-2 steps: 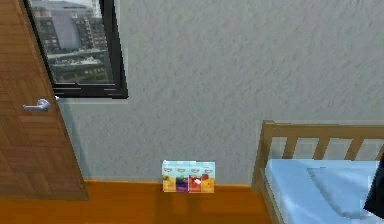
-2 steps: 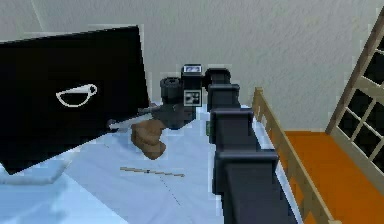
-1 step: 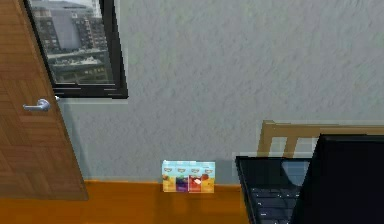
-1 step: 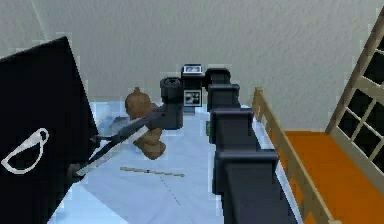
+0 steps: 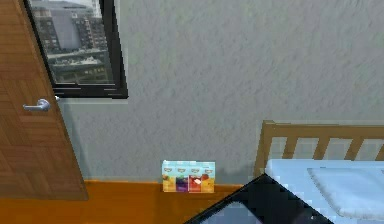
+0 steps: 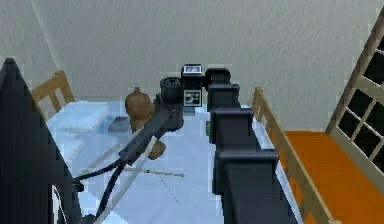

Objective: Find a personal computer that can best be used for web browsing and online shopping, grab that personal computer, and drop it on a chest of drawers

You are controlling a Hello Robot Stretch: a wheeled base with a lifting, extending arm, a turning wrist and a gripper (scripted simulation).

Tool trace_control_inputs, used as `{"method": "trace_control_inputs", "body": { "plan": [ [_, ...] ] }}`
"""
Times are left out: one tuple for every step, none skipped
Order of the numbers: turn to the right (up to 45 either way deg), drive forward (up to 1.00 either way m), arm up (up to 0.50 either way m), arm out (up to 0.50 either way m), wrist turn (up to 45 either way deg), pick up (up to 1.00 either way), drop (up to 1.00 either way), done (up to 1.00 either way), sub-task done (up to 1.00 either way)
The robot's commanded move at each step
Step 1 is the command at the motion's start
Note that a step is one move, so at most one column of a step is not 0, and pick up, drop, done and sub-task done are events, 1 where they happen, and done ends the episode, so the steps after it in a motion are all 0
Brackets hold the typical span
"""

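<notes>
the gripper (image 6: 132, 156) reaches out above the bed (image 6: 185, 200), near a brown toy (image 6: 138, 102); i cannot tell its state or whether it holds anything. a dark slab (image 6: 25, 140), perhaps the computer, stands toward the arm side view's left of it.

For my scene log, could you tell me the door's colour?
The door is brown; forward view best.

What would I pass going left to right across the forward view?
In order: wooden door → dark-framed window → colourful box on the floor → wooden headboard of the bed.
</notes>
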Motion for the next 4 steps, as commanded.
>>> {"method": "trace_control_inputs", "body": {
  "plan": [
    [0.0, 0.00, 0.00, -0.22, 0.0, 0.00, 0.00, 0.00, 0.00],
    [-45.0, 0.00, 0.00, 0.00, 0.0, 0.00, 0.00, 0.00, 0.00],
    [-30.0, 0.00, 0.00, 0.00, 0.0, 0.00, 0.00, 0.00, 0.00],
    [-3.0, 0.00, 0.00, 0.00, 0.0, 0.00, 0.00, 0.00, 0.00]
  ]
}}
